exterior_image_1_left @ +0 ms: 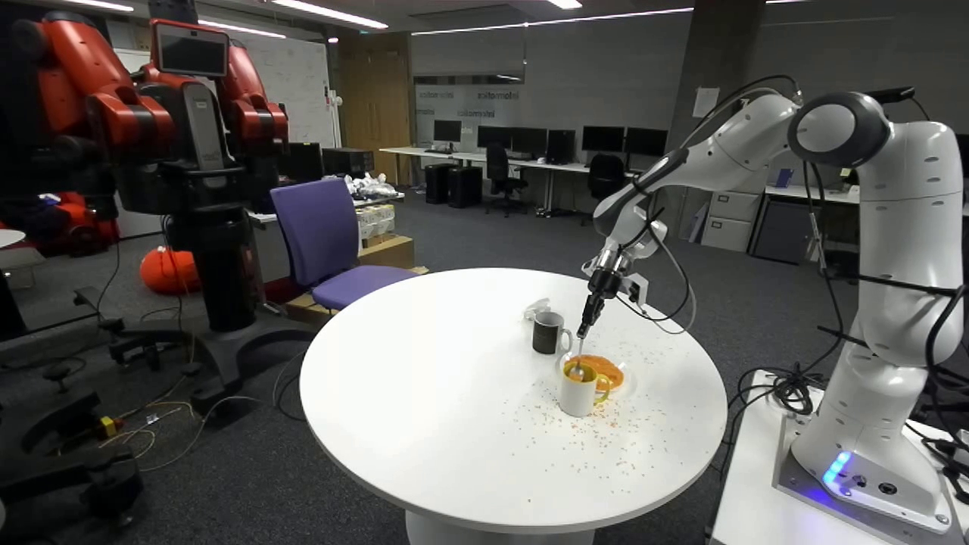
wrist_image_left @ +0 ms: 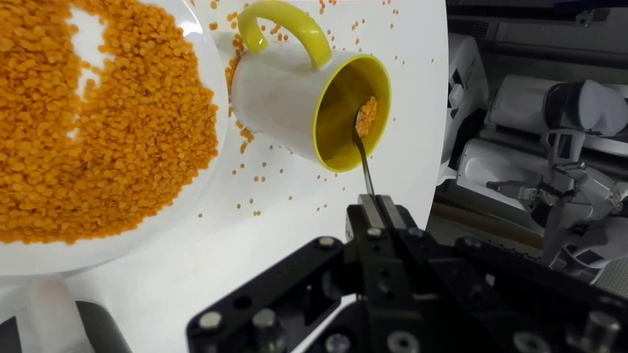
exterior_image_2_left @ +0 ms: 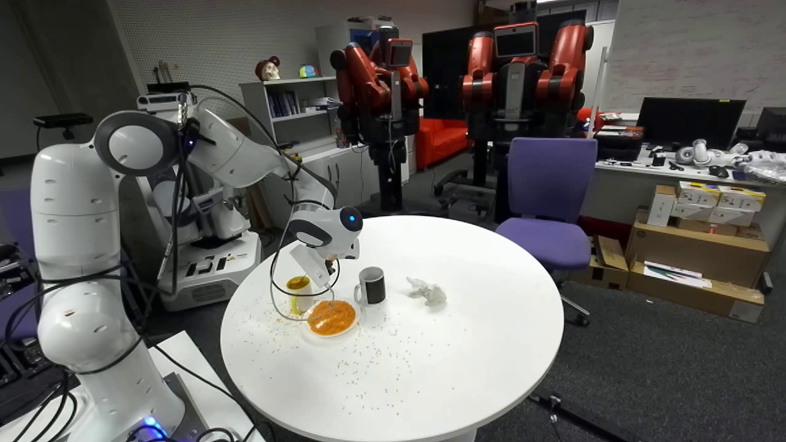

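In wrist view, lentils (wrist_image_left: 152, 113) on plate (wrist_image_left: 49, 257), mug (wrist_image_left: 294, 103) to its right.

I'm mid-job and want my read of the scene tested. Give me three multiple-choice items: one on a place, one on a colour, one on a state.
1. Where does the dark mug stand?
A. On the table, beside the plate
B. On top of the plate
C. Under the table

2. What colour is the handle of the white mug?
A. Blue
B. Red
C. Yellow

3. What state is the spoon in?
A. Lying loose on the table
B. Held, with orange grains on it
C. Held, with nothing on it

Right letters:
1: A, since both exterior views show it on the tabletop next to the plate.
2: C, since the wrist view shows the handle plainly yellow.
3: B, since the wrist view shows the fingers shut on it and grains at its far end.
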You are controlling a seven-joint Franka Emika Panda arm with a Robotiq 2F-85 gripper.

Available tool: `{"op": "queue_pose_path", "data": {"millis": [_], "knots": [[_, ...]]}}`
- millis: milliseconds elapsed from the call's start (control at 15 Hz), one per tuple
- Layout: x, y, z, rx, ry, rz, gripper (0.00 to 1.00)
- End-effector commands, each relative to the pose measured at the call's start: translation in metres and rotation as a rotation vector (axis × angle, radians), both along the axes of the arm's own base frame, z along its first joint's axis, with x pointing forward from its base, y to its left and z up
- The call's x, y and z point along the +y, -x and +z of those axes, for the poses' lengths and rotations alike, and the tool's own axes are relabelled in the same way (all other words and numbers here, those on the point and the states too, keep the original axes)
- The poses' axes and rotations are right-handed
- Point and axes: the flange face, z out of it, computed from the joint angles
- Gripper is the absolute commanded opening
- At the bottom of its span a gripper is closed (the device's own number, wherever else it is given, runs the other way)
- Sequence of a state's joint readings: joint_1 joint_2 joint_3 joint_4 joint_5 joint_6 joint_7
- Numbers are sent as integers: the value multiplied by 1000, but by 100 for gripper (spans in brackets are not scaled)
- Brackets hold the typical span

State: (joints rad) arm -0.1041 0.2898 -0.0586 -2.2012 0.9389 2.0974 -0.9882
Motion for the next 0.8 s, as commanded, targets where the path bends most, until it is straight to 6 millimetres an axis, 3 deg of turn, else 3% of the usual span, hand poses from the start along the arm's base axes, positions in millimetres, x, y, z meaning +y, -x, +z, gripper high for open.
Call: {"op": "queue_pose_path", "data": {"millis": [0,733], "knots": [[6,2,16,-32,69,35,1],[17,0,39,-110,176,117,1]]}}
